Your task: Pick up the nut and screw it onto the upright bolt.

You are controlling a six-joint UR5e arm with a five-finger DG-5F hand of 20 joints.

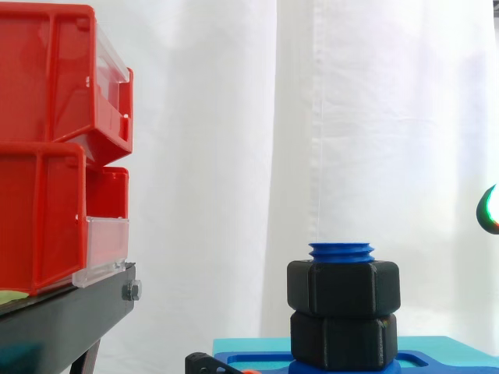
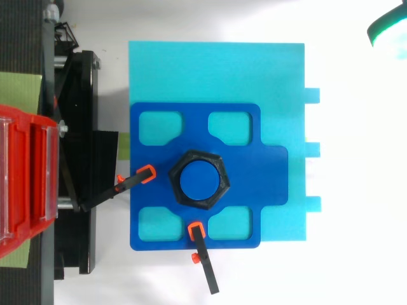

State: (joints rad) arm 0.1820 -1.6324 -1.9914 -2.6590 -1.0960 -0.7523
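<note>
White curtain (image 1: 234, 117), black nut (image 1: 344, 288) on blue bolt (image 1: 341, 251), hand (image 1: 490, 210) far right, grasp unclear.

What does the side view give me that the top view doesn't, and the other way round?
Side view: a second nut under the top nut, and the bolt's thread standing just above them. Top view: four cut-outs in the blue plate, and the bolt centred in the nut's hexagon. Both: bolt, top nut, plate, red bins at the left, and the hand at an edge, away from the bolt.
</note>
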